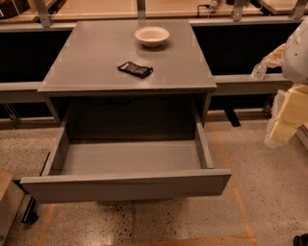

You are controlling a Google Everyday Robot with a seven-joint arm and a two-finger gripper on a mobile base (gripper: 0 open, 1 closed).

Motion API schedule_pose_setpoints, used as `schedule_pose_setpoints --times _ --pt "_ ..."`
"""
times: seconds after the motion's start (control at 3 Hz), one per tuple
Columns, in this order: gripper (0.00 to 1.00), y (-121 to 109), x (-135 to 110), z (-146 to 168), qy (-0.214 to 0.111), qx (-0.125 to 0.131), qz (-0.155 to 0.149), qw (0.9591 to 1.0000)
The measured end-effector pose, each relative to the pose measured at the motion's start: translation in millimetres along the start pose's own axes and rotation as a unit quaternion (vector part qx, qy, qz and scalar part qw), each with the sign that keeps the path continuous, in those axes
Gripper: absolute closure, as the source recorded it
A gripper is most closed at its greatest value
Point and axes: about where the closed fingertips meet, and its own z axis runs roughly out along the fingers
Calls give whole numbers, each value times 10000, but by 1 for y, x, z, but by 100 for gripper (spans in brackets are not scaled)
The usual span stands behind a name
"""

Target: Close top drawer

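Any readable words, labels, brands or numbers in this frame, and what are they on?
No text can be read.
Dark packet on the cabinet top: any print on it cannot be made out.
Bowl, open top drawer and the gripper at the right edge: no markings visible.

The top drawer [130, 185] stands far out of the cabinet [86, 72], toward the camera, over the floor [269, 192]. On the cabinet top a bowl [152, 36] sits near the back edge, a little right of the middle. In front of it, slightly to the left, lies a flat packet [135, 69]. The gripper [281, 129] hangs at the right edge of the view, to the right of the cabinet and well apart from the drawer. Behind the cabinet runs a long counter [96, 9].
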Motion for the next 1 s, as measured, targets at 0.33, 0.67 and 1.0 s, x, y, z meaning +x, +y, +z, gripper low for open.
schedule_pose_setpoints --times 0.33,0.67,1.0 --pt "0 0 0 0 0 0 0 10000" --pt "13 -1 -1 -2 -12 43 -4 10000" --pt "36 7 1 5 -80 -49 39 9999"
